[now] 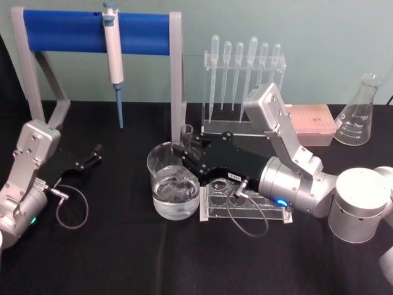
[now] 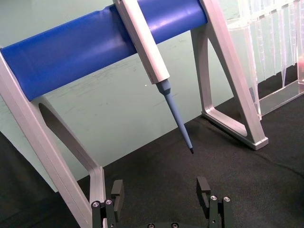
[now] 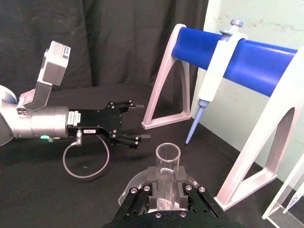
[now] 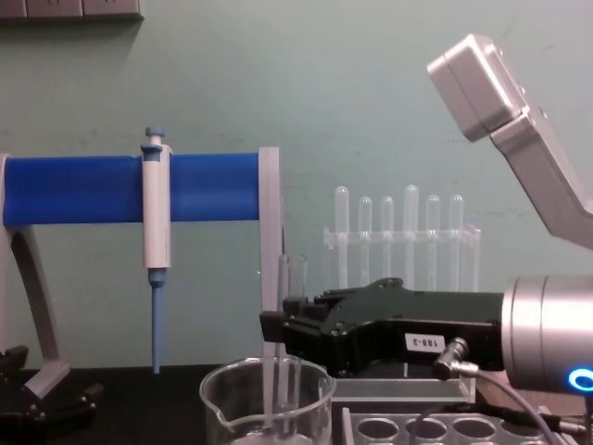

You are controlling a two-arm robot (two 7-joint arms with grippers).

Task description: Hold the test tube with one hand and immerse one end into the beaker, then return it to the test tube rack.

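In the head view, the right gripper (image 1: 183, 149) reaches in from the right, low over the black desk (image 1: 123, 258). Its black jaws are closed around the test tube (image 1: 186, 132), just below the flared rim. The tube stands upright and its lower part goes down inside the beaker (image 1: 156, 175), which holds clear liquid in its lower part. Whether the tube's end is under the liquid is hard to tell. The test tube rack (image 1: 270, 206) lies just to the right of the beaker, under the right arm. The left gripper (image 1: 92, 155) rests well to the left, its jaws apart and empty. Behind, a micropipette (image 1: 113, 49) hangs on a blue stand (image 1: 67, 31), pipettes (image 1: 245, 67) stand in a clear holder, and a flask (image 1: 358, 114) sits at the far right.

In the left wrist view, the left gripper (image 2: 160, 192) stands wide open with nothing between its fingers (image 2: 204, 190), facing the micropipette (image 2: 147, 42) and the blue stand (image 2: 85, 47).

In the right wrist view, the right gripper (image 3: 167, 187) clamps the test tube (image 3: 167, 164), whose open mouth points up. The left gripper (image 3: 130, 124) shows farther off, spread open.

In the chest view, the right gripper (image 4: 273, 329) pinches the upright test tube (image 4: 293, 276) above the beaker (image 4: 222, 408), and the tube's lower length shows through the glass wall. The test tube rack (image 4: 445, 428) sits just beside the beaker.
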